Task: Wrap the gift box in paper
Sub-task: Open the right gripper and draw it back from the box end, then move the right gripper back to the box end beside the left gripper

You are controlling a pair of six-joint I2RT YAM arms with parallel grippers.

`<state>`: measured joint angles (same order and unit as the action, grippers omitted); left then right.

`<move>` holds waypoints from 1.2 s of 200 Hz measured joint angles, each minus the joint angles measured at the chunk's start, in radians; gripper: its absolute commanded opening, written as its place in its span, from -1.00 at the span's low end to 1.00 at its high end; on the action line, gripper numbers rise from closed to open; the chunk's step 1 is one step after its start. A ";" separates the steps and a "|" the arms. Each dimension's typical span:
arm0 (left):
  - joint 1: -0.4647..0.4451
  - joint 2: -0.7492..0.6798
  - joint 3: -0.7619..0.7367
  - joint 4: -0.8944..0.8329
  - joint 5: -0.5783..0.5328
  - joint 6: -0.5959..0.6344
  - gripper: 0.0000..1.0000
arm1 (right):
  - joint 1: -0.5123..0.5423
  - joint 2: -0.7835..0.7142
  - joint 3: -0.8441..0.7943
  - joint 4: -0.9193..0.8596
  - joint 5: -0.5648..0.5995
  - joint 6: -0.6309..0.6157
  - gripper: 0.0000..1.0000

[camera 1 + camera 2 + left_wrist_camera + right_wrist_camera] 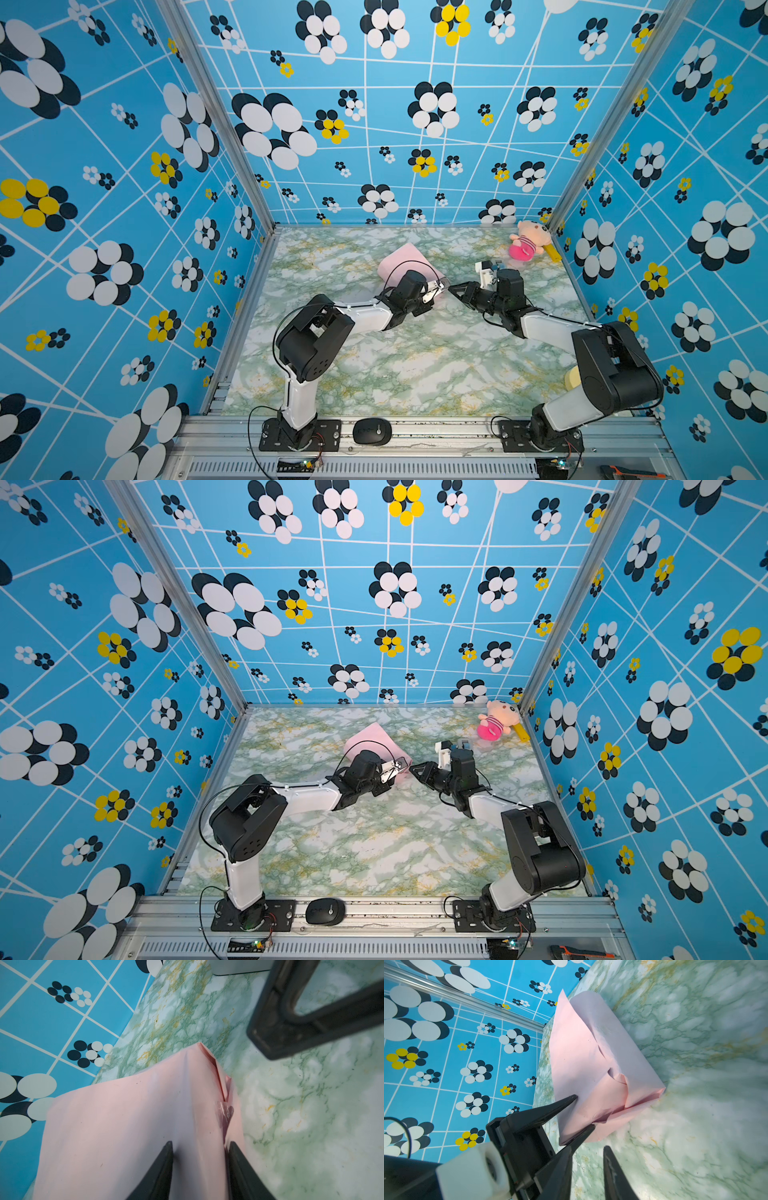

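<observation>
The pale pink paper (405, 257) (370, 737) lies folded into a bundle at the back middle of the marble table. The gift box is hidden. My left gripper (200, 1145) (439, 286) is shut on the bundle's near end, one finger on top and one at the side flap. A bit of clear tape (225, 1112) sits on the folded end flaps. My right gripper (588, 1147) (451, 289) faces that end, just short of the paper. Its fingers stand slightly apart over bare table with nothing between them, and one fingertip (605, 1148) shows clearly.
A pink plush toy (528, 245) and a yellow object (553, 252) lie in the back right corner. A grey object (239, 967) stands on the table to the right of the bundle. A black device (372, 431) rests on the front rail. Patterned walls enclose three sides.
</observation>
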<state>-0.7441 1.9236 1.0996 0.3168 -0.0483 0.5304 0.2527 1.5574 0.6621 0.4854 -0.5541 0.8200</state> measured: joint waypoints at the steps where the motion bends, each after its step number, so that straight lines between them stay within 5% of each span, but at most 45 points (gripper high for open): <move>1: 0.000 0.000 0.000 0.000 0.000 0.000 -0.11 | 0.000 0.000 0.000 0.000 0.001 0.002 -0.56; 50: 0.007 0.000 0.011 -0.023 0.020 -0.015 -0.11 | 0.040 -0.001 -0.007 -0.005 0.061 0.053 -0.82; 97: 0.009 0.000 0.016 -0.033 0.027 -0.019 -0.11 | 0.114 0.047 0.024 -0.006 0.078 0.052 -0.88; 240: 0.011 0.000 0.016 -0.033 0.034 -0.027 -0.11 | 0.119 0.249 0.093 0.081 0.113 0.069 -0.92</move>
<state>-0.7330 1.9232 1.1156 0.2836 -0.0147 0.5034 0.3721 1.8065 0.7555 0.5667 -0.4412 0.8890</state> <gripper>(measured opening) 0.444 0.047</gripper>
